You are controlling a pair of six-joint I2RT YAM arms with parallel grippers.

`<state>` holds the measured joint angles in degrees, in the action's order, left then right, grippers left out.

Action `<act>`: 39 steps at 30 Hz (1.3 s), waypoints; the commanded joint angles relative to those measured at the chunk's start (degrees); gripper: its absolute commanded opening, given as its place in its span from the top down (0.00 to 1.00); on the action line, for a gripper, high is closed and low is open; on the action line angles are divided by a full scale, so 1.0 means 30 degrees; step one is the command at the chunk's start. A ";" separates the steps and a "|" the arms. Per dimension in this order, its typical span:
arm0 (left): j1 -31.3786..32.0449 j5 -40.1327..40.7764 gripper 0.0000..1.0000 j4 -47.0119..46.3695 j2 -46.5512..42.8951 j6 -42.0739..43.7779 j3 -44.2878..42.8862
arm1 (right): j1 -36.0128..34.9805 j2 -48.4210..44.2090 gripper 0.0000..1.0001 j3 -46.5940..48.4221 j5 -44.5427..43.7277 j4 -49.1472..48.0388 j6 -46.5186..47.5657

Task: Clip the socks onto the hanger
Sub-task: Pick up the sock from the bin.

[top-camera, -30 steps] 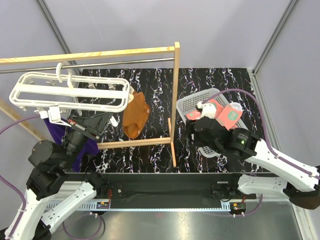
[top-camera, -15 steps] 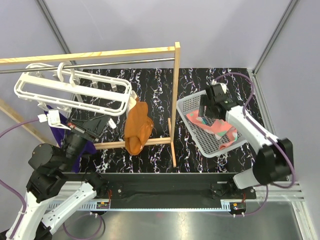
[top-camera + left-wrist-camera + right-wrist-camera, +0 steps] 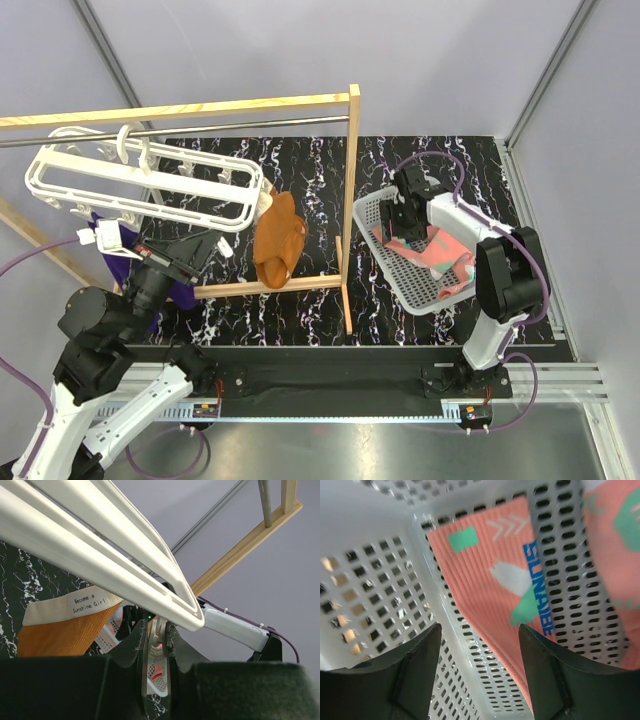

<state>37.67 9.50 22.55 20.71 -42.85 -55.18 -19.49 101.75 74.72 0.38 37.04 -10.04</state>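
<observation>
While the hanger (image 3: 140,185) hangs from the metal rod (image 3: 250,124) at far left, the left tool (image 3: 215,245) sits below its right end. Wrist view: fingers together, clamped on one dangling white clip (image 3: 157,642). An orange-brown sock (image 3: 280,240) hangs just right of it, inside the wooden rack (image 3: 350,200). Right of the rack, a white mesh basket (image 3: 372,212) stands on the counter (image 3: 300,170). Both coral socks (image 3: 440,255) lie in it. The right tool (image 3: 400,215) is over the basket's far-left corner, fingers apart, nothing between them. Socks lie just to its right; in the wrist view one is beyond the fingertips.
</observation>
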 commanded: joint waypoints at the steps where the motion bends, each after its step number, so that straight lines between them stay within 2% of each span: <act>1: -0.0018 0.0028 1.00 0.0366 0.0303 -0.0247 0.0375 | -0.0068 -0.0139 0.30 -0.1375 0.1219 -0.0827 0.0098; 7: -0.0018 -0.0382 1.00 0.0424 0.0889 -0.0365 0.0258 | -0.0067 -0.0022 0.30 -0.2639 0.0459 -0.1826 -0.0256; 8: -0.0018 -0.0411 1.00 0.0453 0.0977 -0.0365 0.0200 | -0.0067 0.0007 0.34 -0.2640 0.0400 -0.1886 -0.0256; 11: -0.0018 -0.0353 1.00 0.0483 0.1007 -0.0482 0.0141 | -0.0067 -0.0370 0.61 -0.2349 -0.0010 -0.1974 -0.0461; 12: -0.0018 -0.0353 1.00 0.0512 0.1036 -0.0482 0.0141 | -0.0067 -0.0605 0.66 -0.2289 -0.0561 -0.1974 -0.0519; 13: -0.0047 -0.0353 1.00 0.0541 0.1065 -0.0569 0.0170 | -0.0067 -0.0869 0.79 -0.2115 -0.0857 -0.2090 -0.0490; 16: -0.0018 -0.0324 1.00 0.0658 0.1182 -0.0687 0.0082 | -0.0038 -0.2155 1.00 -0.1472 -0.2174 -0.1830 -0.0636; 21: -0.0018 -0.0470 1.00 0.0775 0.1358 -0.0834 -0.0064 | 0.0079 -0.3973 1.00 -0.0912 -0.4138 -0.1330 -0.1163; 27: -0.0047 -0.0441 1.00 0.0864 0.1417 -0.0922 -0.0094 | 0.0050 -0.6172 1.00 -0.2139 -0.3238 -0.1359 -0.1952; 33: -0.0018 -0.0471 1.00 0.0952 0.1359 -0.0863 -0.0006 | 0.0079 -0.9218 1.00 -0.7146 -0.0660 -0.5191 -0.3357; 36: -0.0018 -0.0441 1.00 0.1010 0.1213 -0.0922 0.0170 | 0.0079 -1.0564 1.00 -0.9837 -0.0568 -0.7997 -0.4587; 39: -0.0018 -0.0412 1.00 0.1214 0.1183 -0.0922 0.0024 | 0.0079 -1.2820 1.00 -1.0754 0.0480 -0.9675 -0.5030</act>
<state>37.67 9.43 21.78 23.79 -45.10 -54.76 -19.42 69.71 43.09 -2.22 19.55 -21.47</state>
